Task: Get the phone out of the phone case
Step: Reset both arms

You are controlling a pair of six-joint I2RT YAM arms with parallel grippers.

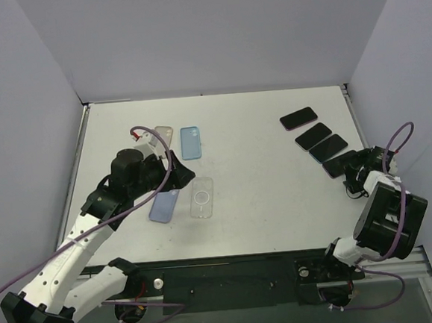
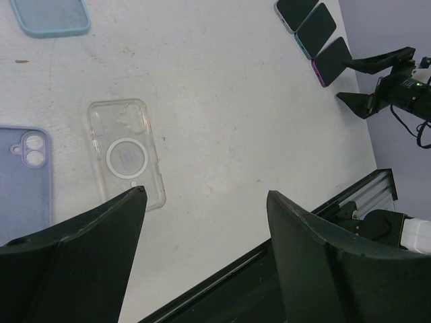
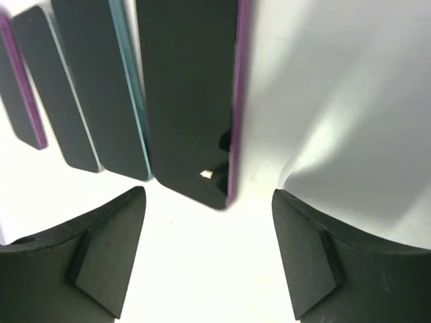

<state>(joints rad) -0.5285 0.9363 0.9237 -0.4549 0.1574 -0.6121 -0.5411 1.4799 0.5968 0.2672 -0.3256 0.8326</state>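
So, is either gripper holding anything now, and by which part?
Nothing is held. The left gripper is open near the clear case; the right gripper is open, the nearest phone lying untouched before it.

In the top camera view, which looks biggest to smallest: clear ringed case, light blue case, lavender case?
1. Clear plastic case with white ring.
2. Light blue case and lavender case: look alike, lavender partly hidden.
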